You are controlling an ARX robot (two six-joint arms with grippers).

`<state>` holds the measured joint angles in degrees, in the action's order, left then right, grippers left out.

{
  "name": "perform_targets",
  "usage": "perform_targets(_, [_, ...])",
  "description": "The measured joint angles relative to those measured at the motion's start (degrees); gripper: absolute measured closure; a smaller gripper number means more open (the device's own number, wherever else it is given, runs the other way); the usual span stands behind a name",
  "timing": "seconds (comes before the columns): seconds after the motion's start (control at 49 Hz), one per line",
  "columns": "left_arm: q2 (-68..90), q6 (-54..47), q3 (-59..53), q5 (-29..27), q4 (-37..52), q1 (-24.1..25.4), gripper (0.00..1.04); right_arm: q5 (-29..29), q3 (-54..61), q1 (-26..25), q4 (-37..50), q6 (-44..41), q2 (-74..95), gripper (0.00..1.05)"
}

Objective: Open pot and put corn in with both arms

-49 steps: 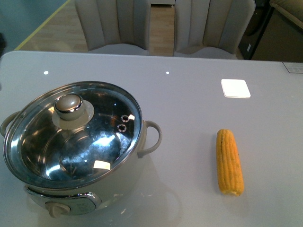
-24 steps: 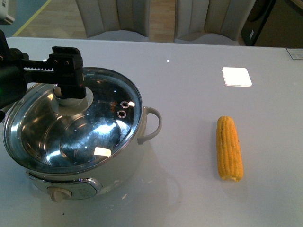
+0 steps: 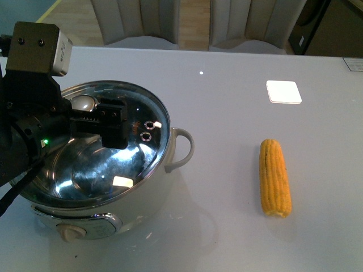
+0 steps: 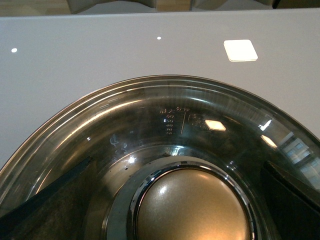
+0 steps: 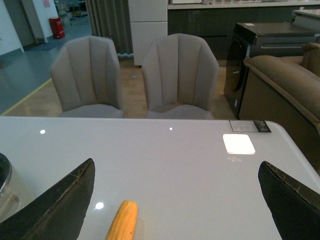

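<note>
The cream-white pot [image 3: 139, 207] stands at the table's front left with its glass lid [image 3: 130, 164] on. My left gripper [image 3: 85, 120] is open over the lid, one black finger [image 3: 113, 129] right of the lid knob [image 3: 84, 103]. In the left wrist view the knob [image 4: 192, 207] lies between the open gripper's [image 4: 177, 162] fingers [image 4: 50, 205], not touched. The yellow-orange corn [image 3: 275, 178] lies on the table at the right, well apart from the pot. In the right wrist view my right gripper [image 5: 176, 162] is open and empty above the table, with the corn [image 5: 122, 220] below it and the pot's edge [image 5: 6, 192] beside.
The grey table [image 3: 227, 113] carries a white square pad [image 3: 282, 91] behind the corn. Two grey chairs [image 5: 90, 75] stand at the far edge and a brown sofa [image 5: 285, 85] is beyond the table's right end. The right arm does not show in the front view.
The left arm came into the front view and moved over the pot lid. Its open gripper now sits around the knob, lower and nearer the camera. Pot and corn have not moved.
</note>
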<state>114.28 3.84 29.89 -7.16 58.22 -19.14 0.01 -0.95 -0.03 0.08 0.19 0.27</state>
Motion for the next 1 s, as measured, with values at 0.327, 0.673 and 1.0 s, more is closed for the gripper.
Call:
perform_targets(0.327, [0.5,0.5,0.9,-1.0,-1.3,-0.5,0.07,0.0,0.0,0.0,0.0,0.0,0.0,0.09])
perform_targets(0.673, [0.5,0.6,2.0,-1.7,-2.6,-1.1,0.51,0.0,0.0,0.0,0.0,0.0,0.0,0.09])
perform_targets(1.0, [0.5,0.3,2.1,-2.3,-2.8,-1.1,0.62,0.0,0.0,0.0,0.0,0.0,0.0,0.09])
